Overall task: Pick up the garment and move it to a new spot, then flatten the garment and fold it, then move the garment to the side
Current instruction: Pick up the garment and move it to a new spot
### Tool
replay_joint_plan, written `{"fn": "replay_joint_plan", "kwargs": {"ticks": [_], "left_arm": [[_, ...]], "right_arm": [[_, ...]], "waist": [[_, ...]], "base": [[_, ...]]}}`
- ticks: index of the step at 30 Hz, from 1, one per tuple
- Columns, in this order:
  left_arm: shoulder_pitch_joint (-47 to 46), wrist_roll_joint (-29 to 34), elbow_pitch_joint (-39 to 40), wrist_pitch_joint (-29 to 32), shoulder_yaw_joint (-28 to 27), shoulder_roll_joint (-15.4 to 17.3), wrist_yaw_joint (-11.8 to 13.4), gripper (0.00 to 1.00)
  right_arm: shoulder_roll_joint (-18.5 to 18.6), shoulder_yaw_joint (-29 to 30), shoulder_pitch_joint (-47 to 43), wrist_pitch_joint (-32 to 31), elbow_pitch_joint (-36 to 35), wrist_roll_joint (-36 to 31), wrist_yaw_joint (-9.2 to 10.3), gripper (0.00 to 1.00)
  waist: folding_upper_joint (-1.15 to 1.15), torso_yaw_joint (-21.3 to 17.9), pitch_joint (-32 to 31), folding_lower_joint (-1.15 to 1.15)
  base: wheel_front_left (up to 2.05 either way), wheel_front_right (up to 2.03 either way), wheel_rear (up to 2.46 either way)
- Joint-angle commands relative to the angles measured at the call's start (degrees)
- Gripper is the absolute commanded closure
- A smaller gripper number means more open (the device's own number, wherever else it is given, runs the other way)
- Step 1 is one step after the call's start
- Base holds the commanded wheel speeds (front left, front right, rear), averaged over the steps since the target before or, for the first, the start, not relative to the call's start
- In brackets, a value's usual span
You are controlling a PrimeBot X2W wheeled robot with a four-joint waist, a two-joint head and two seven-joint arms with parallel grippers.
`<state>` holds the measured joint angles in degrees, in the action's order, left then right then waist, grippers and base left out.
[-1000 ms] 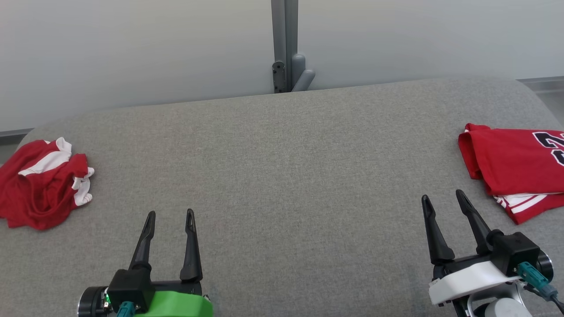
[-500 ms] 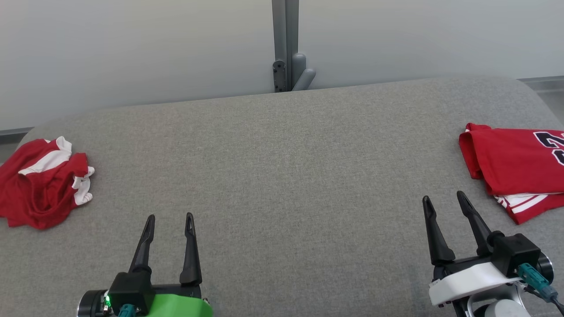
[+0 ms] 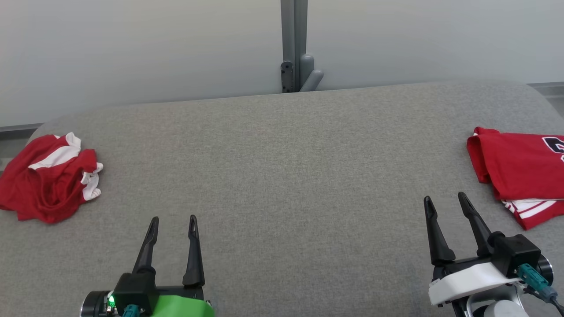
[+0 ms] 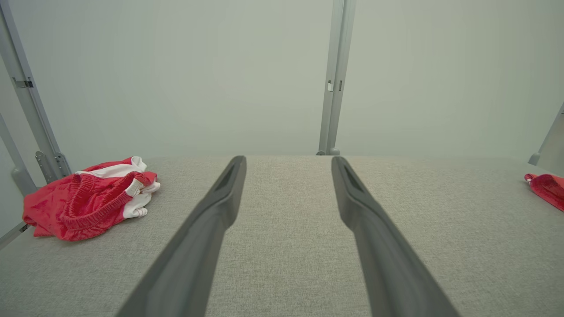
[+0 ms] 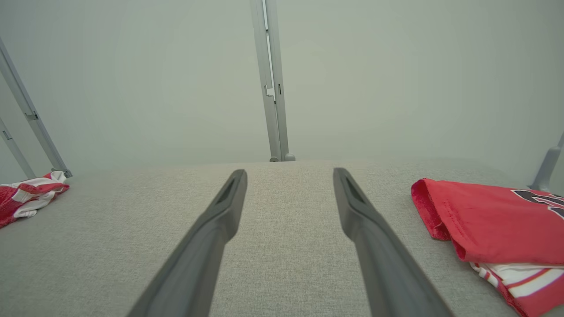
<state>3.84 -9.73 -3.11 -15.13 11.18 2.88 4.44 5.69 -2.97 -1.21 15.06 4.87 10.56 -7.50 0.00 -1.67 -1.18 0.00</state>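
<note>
Your crumpled red-and-white garment (image 3: 48,178) lies bunched at the far left of the grey padded surface (image 3: 282,154), ahead and to the left of the left gripper (image 3: 173,218), so that arm is clearly nearer; the heap is too rumpled to show a clear long axis, though it spreads a little wider than deep. Both grippers hang low at the near edge, fingers pointing forward, spread apart and holding nothing. The right gripper (image 3: 444,197) sits near the folded red jersey (image 3: 520,174), well apart from your target.

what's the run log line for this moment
left gripper: open, empty | right gripper: open, empty | crumpled garment: left, untouched | folded jersey: right
</note>
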Motion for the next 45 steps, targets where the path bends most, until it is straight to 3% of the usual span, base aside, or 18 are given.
{"fn": "replay_joint_plan", "kwargs": {"ticks": [1,18,29,36,45], "left_arm": [[0.11,0.76,0.02,0.04,-0.05,0.04,-0.27,0.0],[0.74,0.12,0.85,0.04,-1.59,0.04,3.23,0.0],[0.3,-0.89,1.03,0.04,-1.29,0.04,4.01,0.0],[0.51,-1.26,0.71,0.04,-0.89,0.04,4.49,0.0],[-4.4,-1.88,1.31,0.03,-1.18,0.04,5.09,0.0]], "right_arm": [[-0.21,0.03,-0.76,0.19,-0.16,0.4,0.02,0.0],[1.1,-5.2,0.43,0.19,-0.91,2.41,0.02,0.0],[2.18,-5.55,0.27,0.19,-0.99,2.79,0.01,0.0],[2.52,-5.72,0.15,0.19,-0.73,3.38,0.02,0.0],[4.2,-6.73,1.78,0.19,-1.11,3.07,0.02,0.0]], "waist": [[0.0,1.21,0.16,0.0],[0.0,14.24,1.94,0.0],[0.0,21.03,3.1,0.0],[0.0,23.62,3.4,0.0],[0.0,23.31,7.39,0.0]], "base": [[0.0,0.0,0.0],[0.0,0.0,0.0],[0.0,0.0,0.0],[0.0,0.0,0.0],[0.0,0.0,0.0]]}}
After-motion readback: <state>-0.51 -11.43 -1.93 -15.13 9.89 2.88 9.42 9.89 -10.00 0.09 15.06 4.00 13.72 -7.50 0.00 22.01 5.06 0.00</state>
